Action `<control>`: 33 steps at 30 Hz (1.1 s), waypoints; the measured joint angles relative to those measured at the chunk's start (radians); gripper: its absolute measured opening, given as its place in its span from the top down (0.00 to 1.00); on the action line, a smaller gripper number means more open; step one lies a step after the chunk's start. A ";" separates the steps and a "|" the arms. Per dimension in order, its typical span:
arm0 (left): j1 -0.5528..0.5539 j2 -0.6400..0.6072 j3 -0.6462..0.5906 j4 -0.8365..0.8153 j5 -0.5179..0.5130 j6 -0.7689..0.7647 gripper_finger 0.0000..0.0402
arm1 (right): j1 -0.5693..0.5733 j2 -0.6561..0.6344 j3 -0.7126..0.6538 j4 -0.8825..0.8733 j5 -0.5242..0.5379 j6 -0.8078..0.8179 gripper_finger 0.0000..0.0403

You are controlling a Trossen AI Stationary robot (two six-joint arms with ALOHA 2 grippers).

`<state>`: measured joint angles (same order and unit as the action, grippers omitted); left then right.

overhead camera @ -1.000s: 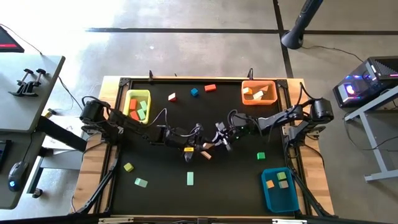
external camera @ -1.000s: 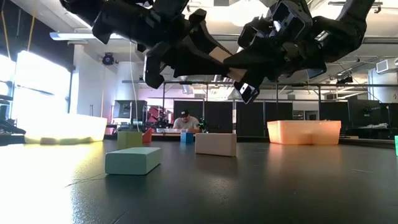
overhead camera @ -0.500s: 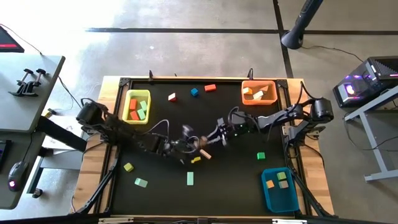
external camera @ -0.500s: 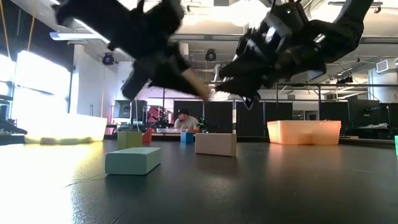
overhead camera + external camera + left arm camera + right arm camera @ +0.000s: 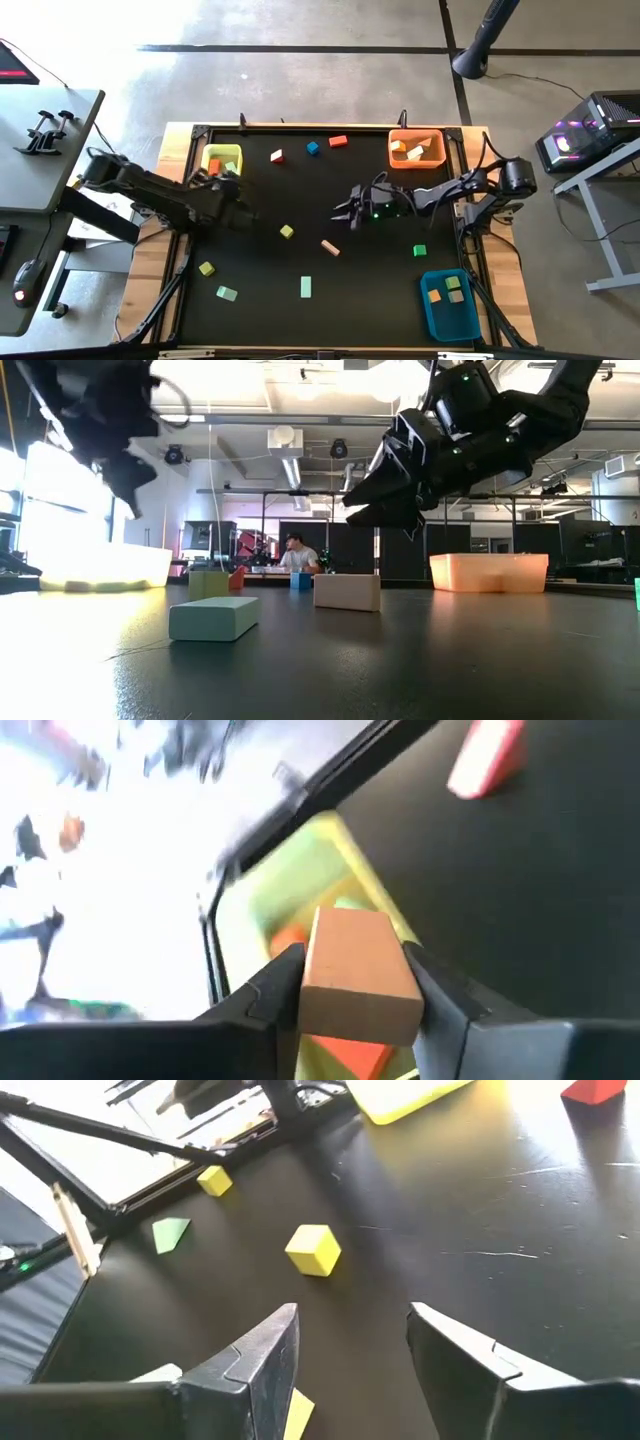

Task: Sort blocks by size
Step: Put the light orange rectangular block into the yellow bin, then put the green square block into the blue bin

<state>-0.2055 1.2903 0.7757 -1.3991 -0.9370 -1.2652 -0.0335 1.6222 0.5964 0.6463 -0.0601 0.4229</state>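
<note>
The coming move is judged to turn on how the held block lies relative to the yellow rectangular plastic bin [image 5: 330, 870]. In the left wrist view an orange-tan wooden block [image 5: 358, 975] is seen clamped between the two dark fingers of the left gripper [image 5: 350, 995], its long axis running forward along the fingers, and the bin's open mouth is seen directly beyond and below it, with other blocks already inside. In the high view the left gripper [image 5: 225, 186] is placed at the near edge of that bin [image 5: 208, 153], at the table's left rear, so little travel seems to be needed before a release; the bin's rim is the edge to be cleared. The right gripper [image 5: 352, 206] is held above the table's middle with its jaws parted and nothing between them. Nearest to it are a small yellow wooden cube [image 5: 287, 232] and a pink-tan wooden bar [image 5: 330, 247], the bar lying diagonally; open dark tabletop [image 5: 380, 290] is left around both, so an approach from above appears unobstructed.
</note>
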 joint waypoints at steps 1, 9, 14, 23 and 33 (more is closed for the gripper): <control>0.013 -0.023 -0.029 0.001 0.014 -0.037 0.68 | 0.003 0.000 0.000 0.000 0.000 -0.009 0.55; 0.104 -0.153 -0.170 0.080 0.061 -0.082 0.52 | 0.008 0.000 0.000 0.009 -0.001 -0.021 0.54; 0.079 -0.216 -0.152 0.094 -0.115 -0.159 0.42 | 0.008 0.000 -0.001 0.023 -0.001 -0.013 0.54; -0.089 -0.220 -0.159 0.664 -0.283 0.326 0.40 | 0.056 0.000 -0.001 0.077 0.005 -0.016 0.54; -0.155 -0.016 -0.159 1.306 -0.072 1.075 0.40 | 0.232 0.006 0.018 0.036 0.025 -0.206 0.54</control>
<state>-0.3603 1.2740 0.6167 -0.0930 -1.0086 -0.1900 0.1988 1.6280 0.6146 0.6822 -0.0348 0.2169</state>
